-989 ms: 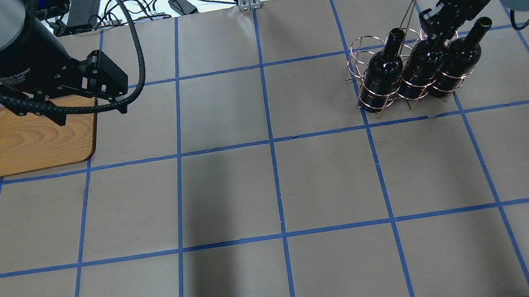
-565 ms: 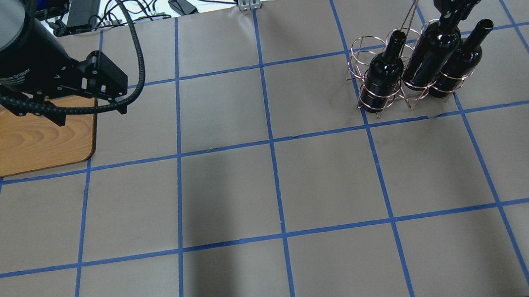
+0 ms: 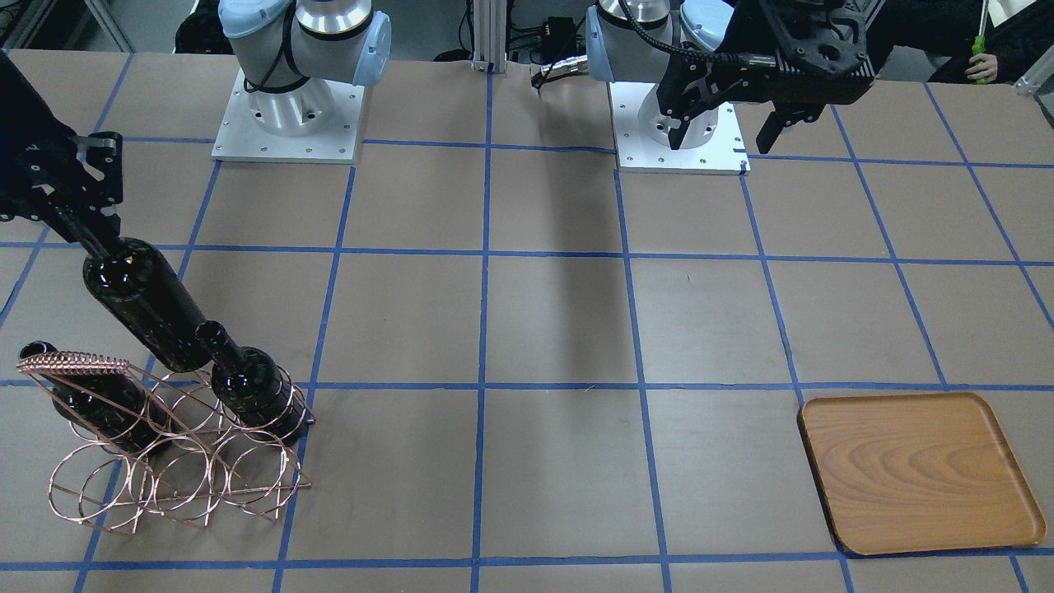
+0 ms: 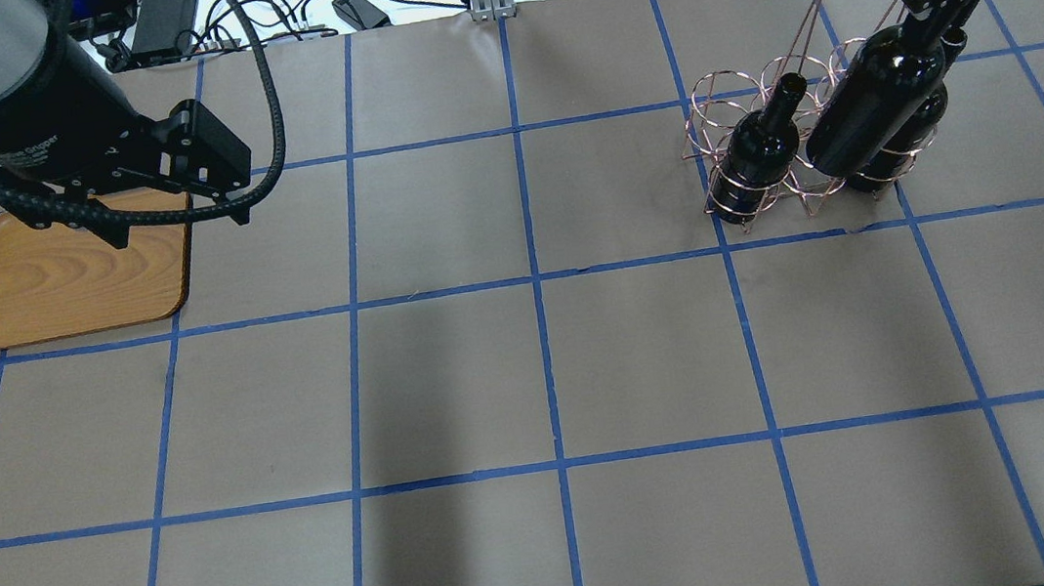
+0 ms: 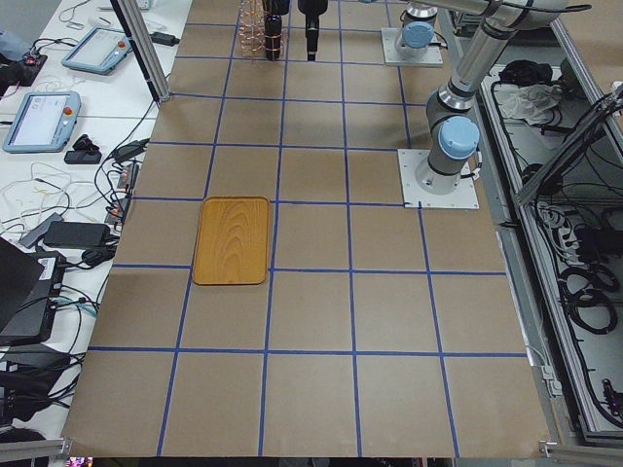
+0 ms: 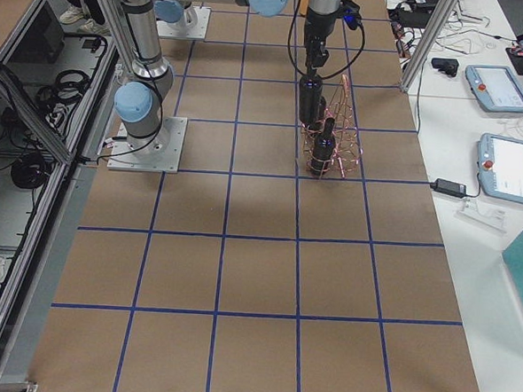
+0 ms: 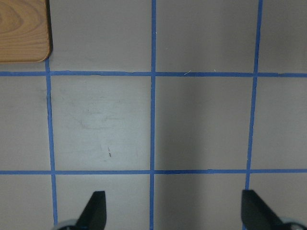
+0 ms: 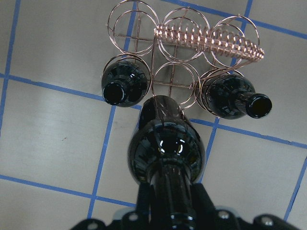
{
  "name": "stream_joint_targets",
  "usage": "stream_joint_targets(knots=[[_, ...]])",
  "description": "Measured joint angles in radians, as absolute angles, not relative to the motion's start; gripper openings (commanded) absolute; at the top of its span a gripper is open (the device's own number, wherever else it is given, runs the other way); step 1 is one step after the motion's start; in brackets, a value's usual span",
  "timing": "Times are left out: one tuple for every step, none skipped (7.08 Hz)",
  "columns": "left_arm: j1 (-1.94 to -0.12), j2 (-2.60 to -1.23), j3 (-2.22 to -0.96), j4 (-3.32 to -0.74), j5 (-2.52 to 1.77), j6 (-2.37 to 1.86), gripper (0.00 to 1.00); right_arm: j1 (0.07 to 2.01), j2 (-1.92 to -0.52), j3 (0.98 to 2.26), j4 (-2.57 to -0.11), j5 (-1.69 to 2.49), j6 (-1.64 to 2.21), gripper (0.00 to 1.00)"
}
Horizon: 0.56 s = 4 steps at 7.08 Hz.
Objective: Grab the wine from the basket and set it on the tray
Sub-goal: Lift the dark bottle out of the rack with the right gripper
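Note:
My right gripper (image 4: 928, 16) is shut on the neck of a near-black wine bottle (image 4: 874, 105) and holds it lifted above the copper wire basket (image 4: 736, 101). The front view shows the bottle (image 3: 144, 305) hanging over the basket (image 3: 165, 469). In the right wrist view the held bottle (image 8: 165, 153) is over an empty loop of the basket (image 8: 187, 43). Two more bottles (image 4: 761, 148) (image 4: 907, 136) stand in the basket. The wooden tray (image 4: 78, 280) lies far left. My left gripper (image 4: 180, 224) is open and empty above bare table, away from the tray.
The basket's coiled handle (image 3: 74, 362) rises beside the held bottle. The brown table has a blue tape grid (image 4: 535, 277). The arm bases (image 3: 288, 123) (image 3: 679, 132) stand at the robot's edge. Cables and devices (image 4: 166, 19) lie beyond the far edge.
My right gripper has risen with the middle bottle, drawing it up out of its loop in the basket. The left arm and the tray have not moved.

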<state>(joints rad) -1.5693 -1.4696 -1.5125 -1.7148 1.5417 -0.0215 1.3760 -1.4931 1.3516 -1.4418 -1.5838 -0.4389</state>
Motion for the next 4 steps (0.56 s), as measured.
stream_joint_targets(knots=[[-1.569,-1.470,-1.512,-1.715,1.542,-0.021,1.00,1.383,-1.504,1.345,-1.422,-1.580,-0.417,0.00],[-1.569,-1.470,-1.513,-1.716,1.542,-0.021,1.00,1.408,-1.516,1.341,-1.403,-1.576,-0.374,0.00],[-1.568,-1.469,-1.512,-1.715,1.542,-0.021,1.00,1.451,-1.522,1.338,-1.392,-1.575,-0.320,0.00],[-1.567,-1.468,-1.512,-1.715,1.543,-0.021,1.00,1.505,-1.522,1.337,-1.388,-1.572,-0.249,0.00]])
